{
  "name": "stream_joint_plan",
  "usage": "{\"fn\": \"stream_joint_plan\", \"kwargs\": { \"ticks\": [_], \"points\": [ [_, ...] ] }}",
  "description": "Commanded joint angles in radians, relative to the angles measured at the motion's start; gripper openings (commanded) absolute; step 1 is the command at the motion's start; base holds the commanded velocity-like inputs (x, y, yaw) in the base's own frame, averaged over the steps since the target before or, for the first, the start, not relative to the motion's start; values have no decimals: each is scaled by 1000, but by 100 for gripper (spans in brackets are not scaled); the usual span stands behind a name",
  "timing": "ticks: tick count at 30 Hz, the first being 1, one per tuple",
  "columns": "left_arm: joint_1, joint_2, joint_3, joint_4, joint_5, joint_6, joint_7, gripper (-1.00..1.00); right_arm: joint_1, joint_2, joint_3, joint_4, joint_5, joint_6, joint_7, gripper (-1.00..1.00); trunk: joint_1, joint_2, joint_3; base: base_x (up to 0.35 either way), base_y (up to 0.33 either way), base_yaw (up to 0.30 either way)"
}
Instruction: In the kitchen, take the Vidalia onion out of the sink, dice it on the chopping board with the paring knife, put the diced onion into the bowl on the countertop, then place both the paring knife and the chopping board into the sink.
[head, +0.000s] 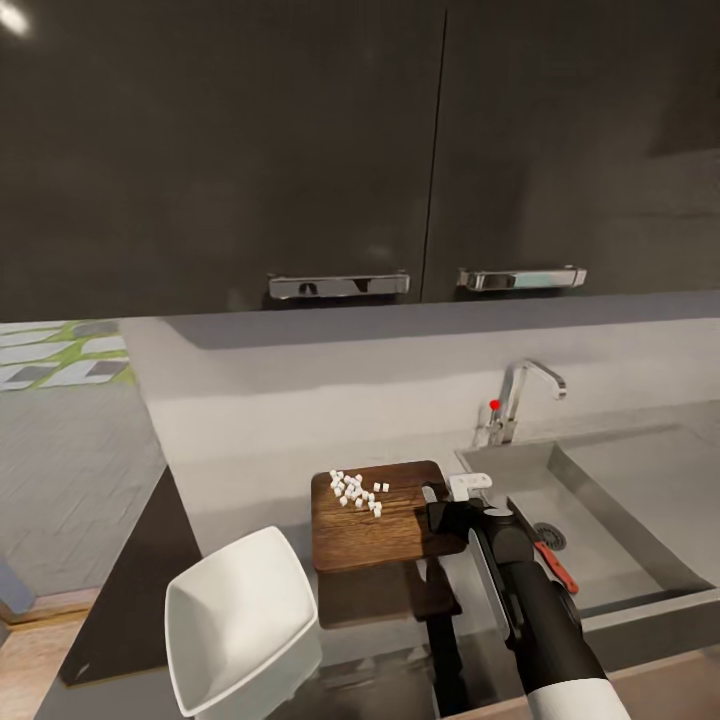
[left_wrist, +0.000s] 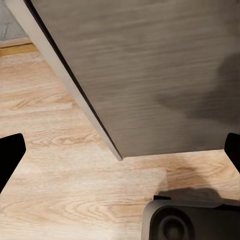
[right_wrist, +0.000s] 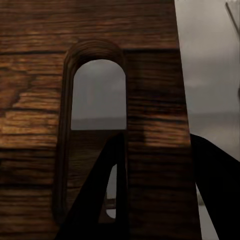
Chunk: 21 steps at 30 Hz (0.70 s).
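Note:
The brown wooden chopping board (head: 385, 530) hangs level a little above the grey countertop (head: 250, 480), its shadow lying below it. Small white-pink diced onion (head: 355, 491) pieces lie in a heap on the board's far left part. My right gripper (head: 445, 510) is shut on the board's right edge, by its handle slot (right_wrist: 97, 95); the right gripper (right_wrist: 160, 190) has one dark finger (right_wrist: 107, 190) over the slot. The white bowl (head: 240, 620) stands front left of the board. In the sink (head: 620, 500) lies the paring knife's red-orange handle (head: 557, 568), beside the drain. My left gripper (left_wrist: 122, 150) is open, low over the floor.
A chrome faucet (head: 525, 390) with a small red knob (head: 494, 405) rises behind the sink. Dark wall cabinets (head: 340, 150) with steel handles hang above. A grey cabinet panel (left_wrist: 150, 65), the wooden floor (left_wrist: 60, 165) and the robot's dark base (left_wrist: 195, 222) lie below my left gripper.

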<state>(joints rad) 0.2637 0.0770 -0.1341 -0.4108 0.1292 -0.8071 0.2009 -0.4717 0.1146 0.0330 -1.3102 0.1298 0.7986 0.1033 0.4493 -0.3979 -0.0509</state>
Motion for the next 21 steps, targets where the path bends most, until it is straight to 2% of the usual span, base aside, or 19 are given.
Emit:
{"fn": "stream_joint_plan", "kwargs": {
  "ticks": [1,8,19,21],
  "points": [
    [0,1,-9,-2,10,-1,3,100,-1,0,-1,-1,10,5,10,-100,1,-2,0,0,0,0],
    [0,1,-9,-1,10,-1,3,100,-1,0,-1,-1,10,5,10,-100,1,-2,11,-16,9,0],
    [0,1,-9,-1,10,-1,2,100,-1,0,-1,-1,10,5,10,-100,1,-2,28,-248,181,0],
    [0,1,-8,-1,10,-1,2,100,-1,0,-1,-1,10,5,10,-100,1,-2,31,-57,255,0]
  ]
}}
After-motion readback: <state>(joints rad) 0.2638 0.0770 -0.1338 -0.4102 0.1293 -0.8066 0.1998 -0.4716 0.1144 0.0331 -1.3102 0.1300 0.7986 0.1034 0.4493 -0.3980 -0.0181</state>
